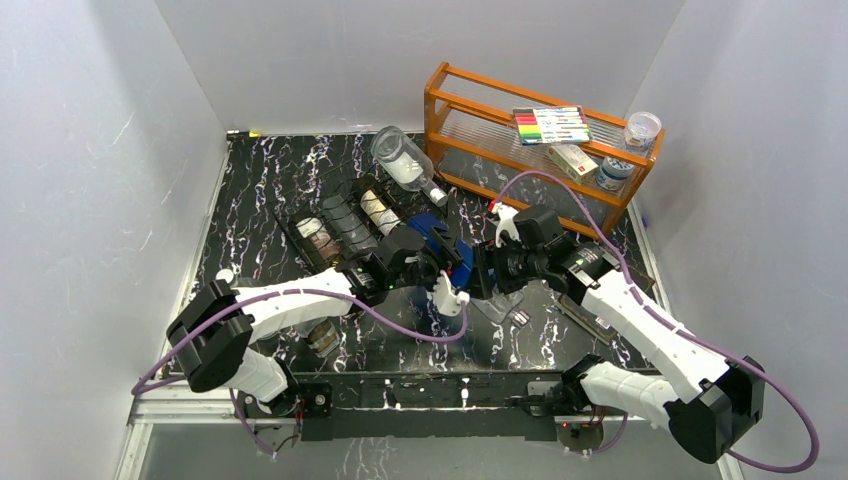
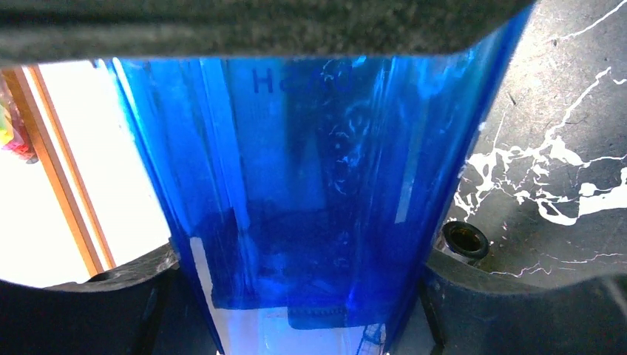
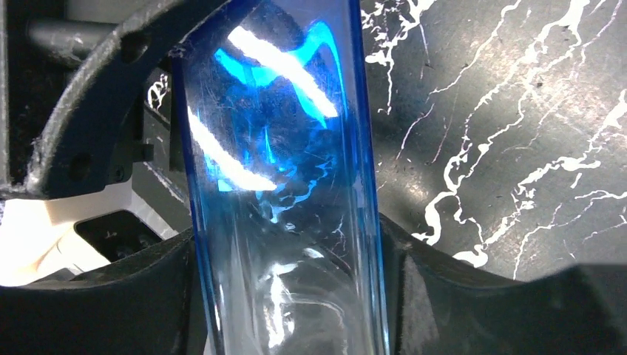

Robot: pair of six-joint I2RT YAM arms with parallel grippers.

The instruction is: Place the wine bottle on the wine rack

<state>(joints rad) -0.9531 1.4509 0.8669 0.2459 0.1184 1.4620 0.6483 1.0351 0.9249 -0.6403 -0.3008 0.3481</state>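
Note:
The wine bottle (image 1: 449, 252) is deep blue glass and is held above the middle of the table between both arms. My left gripper (image 1: 425, 264) is shut on it; in the left wrist view the blue glass (image 2: 296, 185) fills the gap between the black fingers (image 2: 517, 303). My right gripper (image 1: 490, 268) meets it from the right. In the right wrist view the bottle (image 3: 281, 185) presses against both fingers (image 3: 473, 296). The black wire wine rack (image 1: 290, 228) lies just left of the bottle and holds other bottles (image 1: 377, 210).
An orange wooden shelf (image 1: 470, 110) at the back right carries markers, a box and jars. A clear bottle (image 1: 405, 160) lies tilted behind the rack. A small jar (image 1: 322, 338) stands by the left arm. The right forearm reaches across the front right.

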